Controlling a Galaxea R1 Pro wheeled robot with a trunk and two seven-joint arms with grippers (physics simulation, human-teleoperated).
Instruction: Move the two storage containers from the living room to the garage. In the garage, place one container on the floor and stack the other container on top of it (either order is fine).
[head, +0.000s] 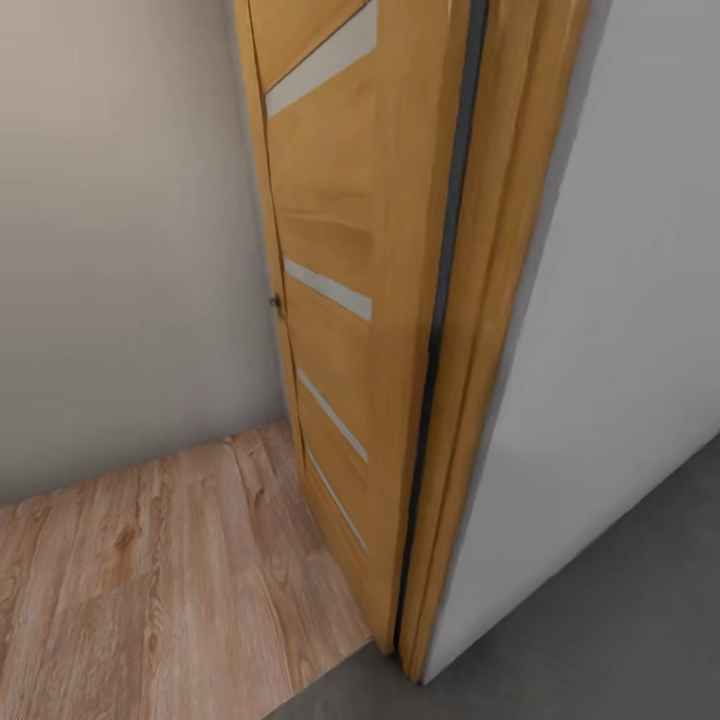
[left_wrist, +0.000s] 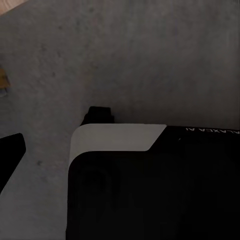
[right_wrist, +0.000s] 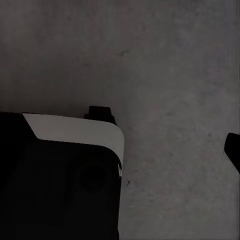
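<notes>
Garage floor (head: 620, 620) meets open wooden door (head: 340, 300).

Black base (left_wrist: 150, 195) with white chamfered edge

This is looking like a home, right at a doorway between two rooms. A honey-wood door (head: 345, 290) with frosted strips is standing open against a plain pale wall (head: 120, 250). Light wood-plank flooring (head: 150, 590) is meeting dark grey concrete floor (head: 600, 630) (the bare, garage sort) at the threshold.
</notes>
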